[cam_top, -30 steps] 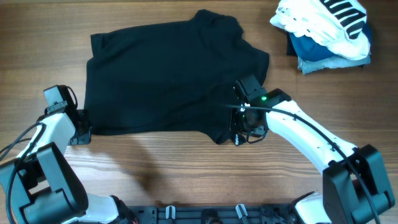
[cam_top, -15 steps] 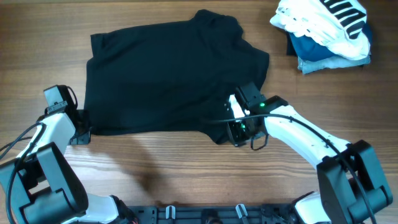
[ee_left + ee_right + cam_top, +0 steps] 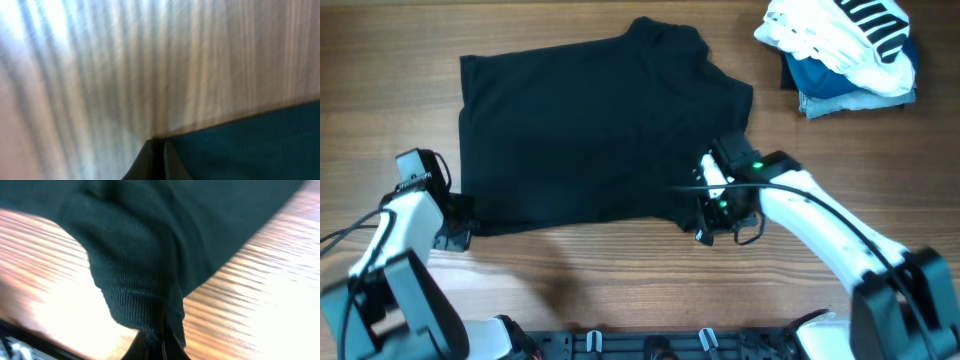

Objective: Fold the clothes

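Observation:
The clothes (image 3: 590, 130), one large black garment, lie spread across the middle of the wooden table (image 3: 620, 285). My left gripper (image 3: 460, 225) sits at the garment's near left corner. In the left wrist view its jaws (image 3: 161, 147) are pressed together at the edge of the dark fabric (image 3: 250, 145). My right gripper (image 3: 705, 228) is at the near right corner. In the right wrist view it (image 3: 162, 337) is shut on the ribbed hem of the fabric (image 3: 150, 240), which bunches up from the fingers.
A white garment with black stripes (image 3: 840, 40) lies on a folded blue one (image 3: 820, 95) at the far right corner. A black rail (image 3: 650, 345) runs along the table's near edge.
The right gripper has closed on the hem at the near right corner. The left gripper has shifted slightly toward the near edge, and the garment's near left corner and left edge have moved with it.

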### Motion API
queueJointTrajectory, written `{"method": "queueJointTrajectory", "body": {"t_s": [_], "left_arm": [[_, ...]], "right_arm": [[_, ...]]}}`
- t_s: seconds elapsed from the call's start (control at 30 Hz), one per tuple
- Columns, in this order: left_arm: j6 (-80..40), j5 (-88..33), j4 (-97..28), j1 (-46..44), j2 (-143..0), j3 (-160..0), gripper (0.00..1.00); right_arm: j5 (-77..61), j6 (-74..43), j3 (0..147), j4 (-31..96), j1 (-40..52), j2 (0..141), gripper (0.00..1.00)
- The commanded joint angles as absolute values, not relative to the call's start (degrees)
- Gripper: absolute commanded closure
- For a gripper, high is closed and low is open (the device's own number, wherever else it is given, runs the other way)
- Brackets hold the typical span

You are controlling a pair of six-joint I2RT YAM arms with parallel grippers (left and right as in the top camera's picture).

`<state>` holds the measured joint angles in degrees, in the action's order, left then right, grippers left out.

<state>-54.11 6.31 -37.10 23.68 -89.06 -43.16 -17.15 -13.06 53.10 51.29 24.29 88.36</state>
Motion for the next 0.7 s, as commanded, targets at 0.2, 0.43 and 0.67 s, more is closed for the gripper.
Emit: {"method": "queueJointTrajectory", "body": {"t_s": [0.2, 0.43, 0.67], "left_arm": [[-49.3, 6.0, -47.3, 23.9, -62.9, -42.5, 0.96], [-46.7, 6.1, -49.5, 24.4, -55.2, -43.2, 0.96], [-46.7, 6.1, -41.6, 25.2, -61.9, -43.3, 0.96]], "right_arm": [[-15.3, -17.2, 57.6, 62.7, 20.8, 76.6, 0.96], [-12.6, -19.5, 60.9, 67.7, 19.0, 72.3, 0.96], [-10.0, -14.9, 61.9, 50.6, 17.7, 80.7, 0.96]]}}
